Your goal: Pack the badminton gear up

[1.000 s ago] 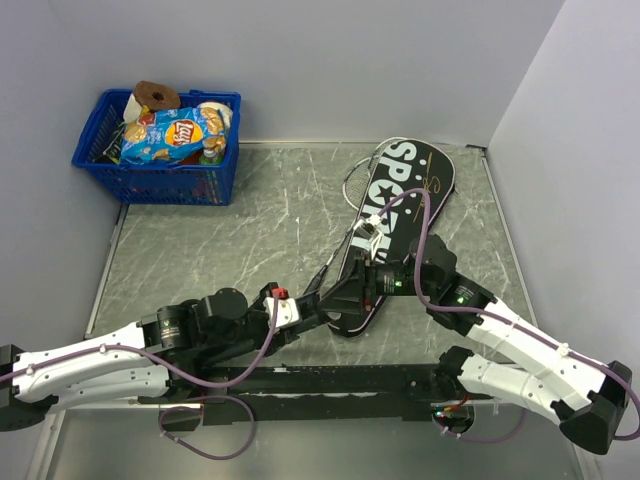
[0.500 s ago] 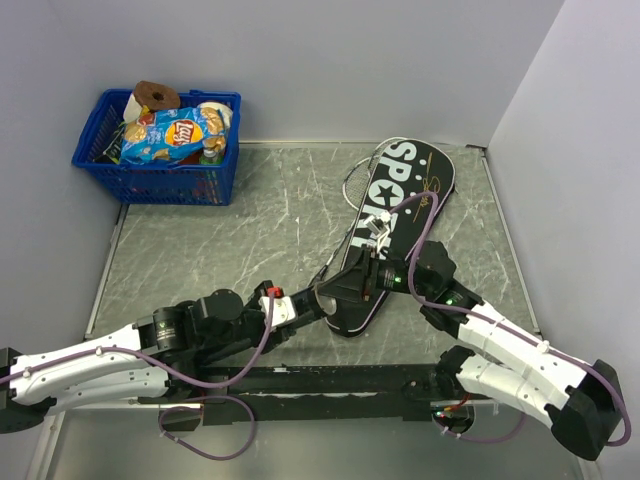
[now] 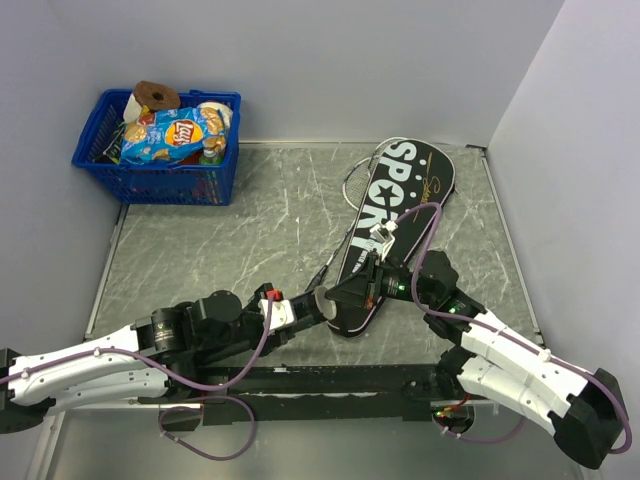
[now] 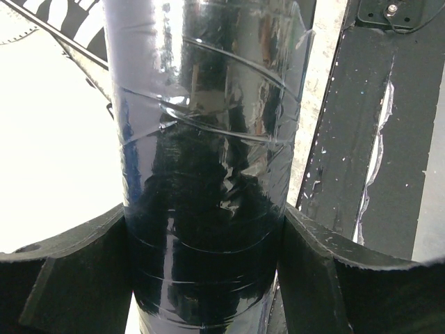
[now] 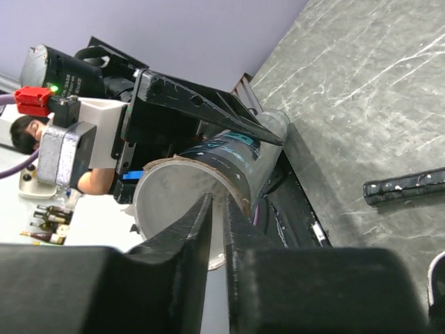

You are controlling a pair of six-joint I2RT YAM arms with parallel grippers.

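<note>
Left-arm hold on the dark tube [image 4: 201,139] above the near middle of the desk [image 3: 230,250]. The left gripper [image 4: 205,236] is spread wide and clamped across the tube's glossy, film-wrapped barrel. The right gripper [image 5: 217,209] is closed to a narrow slit and holds nothing, its tips in front of the tube's pale end.

Risks, as judged:
- The film wrap looks slick, so the barrel may twist or slide in the left hold if the right arm pulls off-axis.
- A pinch on a thin rim could crush or slip off it.
- The arms meet closely just over the narrow end of the bag [image 3: 400,190], so a low swing could catch it or the black racket handle [image 5: 410,184] lying on the desk beside it.

Containers:
- The tube's end is covered by a pale lid.
- The black bag lettered SPORT lies flat on the right half of the desk. A white racket head [image 3: 358,172] shows at its far left edge (in the bag or under it cannot be told).
- The blue basket [image 3: 100,160], at the far left corner well apart from the gear, holds a crisp packet [image 3: 170,135] and other groceries heaped to the rim.
</note>
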